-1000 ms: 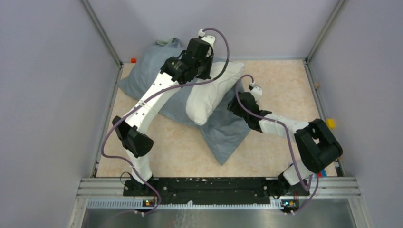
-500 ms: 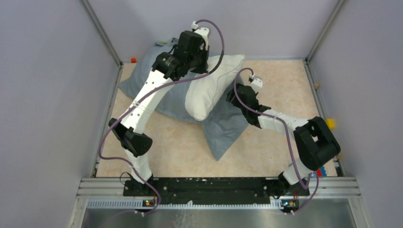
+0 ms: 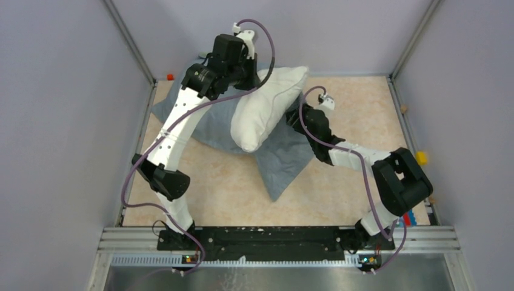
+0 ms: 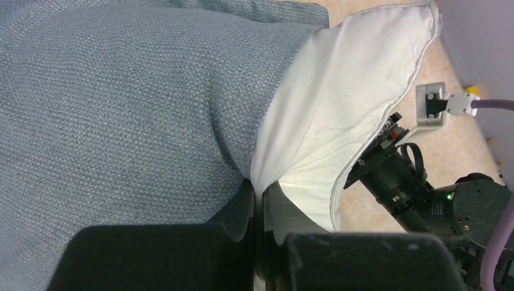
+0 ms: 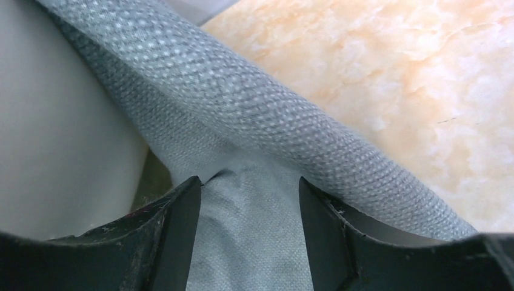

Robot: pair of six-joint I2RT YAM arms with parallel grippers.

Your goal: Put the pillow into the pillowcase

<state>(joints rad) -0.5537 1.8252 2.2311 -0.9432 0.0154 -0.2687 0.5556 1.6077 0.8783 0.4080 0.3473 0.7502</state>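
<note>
Pinching the plump white rectangular fabric pillow (image 3: 265,108) by its edge, my left pincer (image 4: 260,195) is clamped tight; the pillow tilts across the wrinkled grey-blue cloth pillowcase (image 3: 283,165). My right pincer (image 5: 250,189) stands half wide, straddling a pillowcase fold.

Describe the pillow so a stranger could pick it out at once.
On the beige table, look toward the far side, where a wrinkled grey-blue pillowcase is spread out. Lying across it, between the two robot arms, is the pillow. It is the only white, plump, stuffed thing there, unlike the thin limp cloth under it.
</note>
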